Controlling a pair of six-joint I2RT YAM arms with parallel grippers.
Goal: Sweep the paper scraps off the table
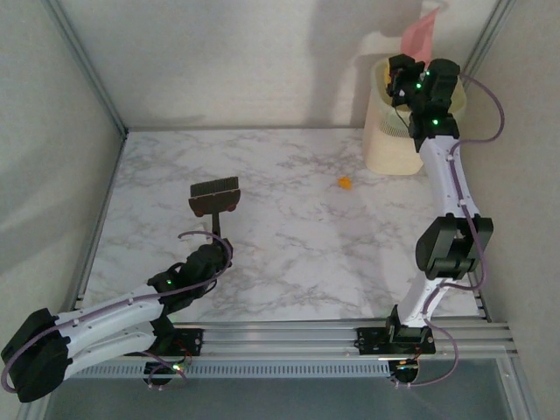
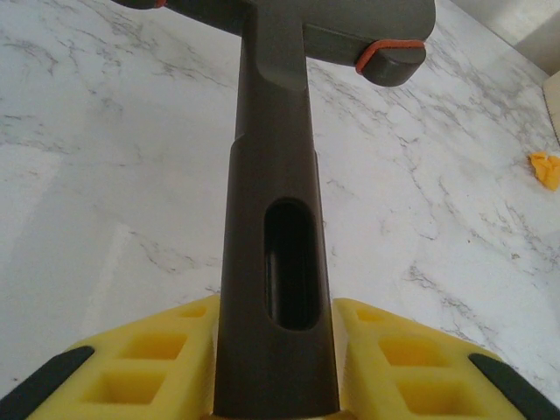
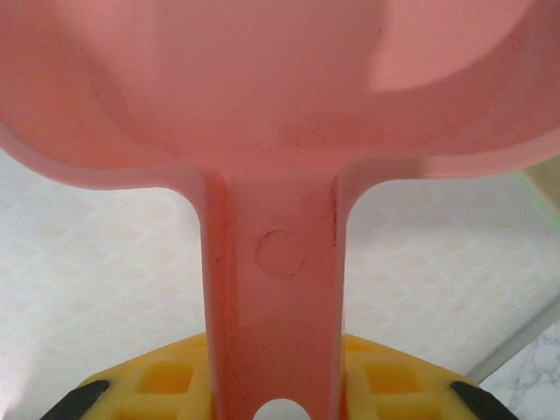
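Along the near edge runs a metal rail [image 1: 289, 337] that carries both arm bases. From its left end the left arm [image 1: 105, 315] lies low across the near left corner of the table [image 1: 289, 262], white marble with grey veins. The left fingers [image 1: 213, 248] are pinched on the handle of a dark brown brush [image 1: 214, 199]. In the left wrist view the yellow fingers press against either side of that handle. The brush points away from the arm, with its head and bristles over the left half of the table. Whether the bristles touch the marble cannot be told.

Farther back and to the right lies one small orange paper scrap [image 1: 345, 183], on the marble and well apart from the brush head. A stretch of bare table lies between the two. The left wrist view shows the same scrap at its right edge, beyond the brush.

Near the scrap, to its right and farther back, a cream ribbed bin [image 1: 389, 149] stands in the far right corner of the table. The right arm [image 1: 451, 201] rises from the rail along the right edge and bends in over the bin.

Above the bin's rim the right fingers [image 1: 404, 72] are clamped on the handle of a pink dustpan [image 1: 420, 33]. The right wrist view shows them tight on both sides of the handle. The pan is raised over the bin, with the off-white back wall [image 1: 245, 61] behind it.
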